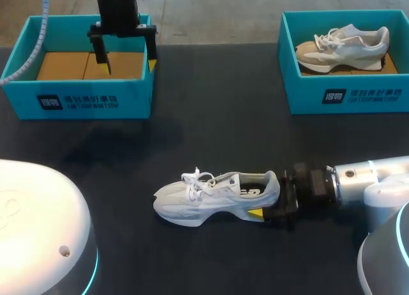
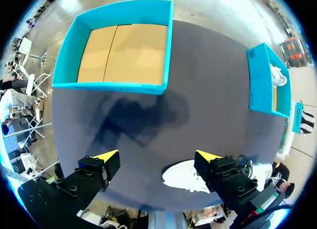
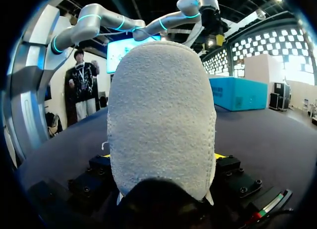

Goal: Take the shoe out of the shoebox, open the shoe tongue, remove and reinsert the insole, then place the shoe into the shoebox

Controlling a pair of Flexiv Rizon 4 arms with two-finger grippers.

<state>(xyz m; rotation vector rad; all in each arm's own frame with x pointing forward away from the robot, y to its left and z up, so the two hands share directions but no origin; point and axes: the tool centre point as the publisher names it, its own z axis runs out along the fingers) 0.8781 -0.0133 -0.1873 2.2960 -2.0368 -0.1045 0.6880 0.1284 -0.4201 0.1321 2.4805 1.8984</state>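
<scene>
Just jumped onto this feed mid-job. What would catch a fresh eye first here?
The white shoe lies on its sole on the dark table, near the front, its heel clamped in the right gripper. Behind it, the left gripper hangs open over the table just in front of the empty blue box at the back left, while a second blue box at the back right holds a beige shoe.

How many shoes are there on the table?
2. One white shoe lies on the table, heel in the right gripper. The other shoe sits in the blue box at far right. The left box holds none.
</scene>
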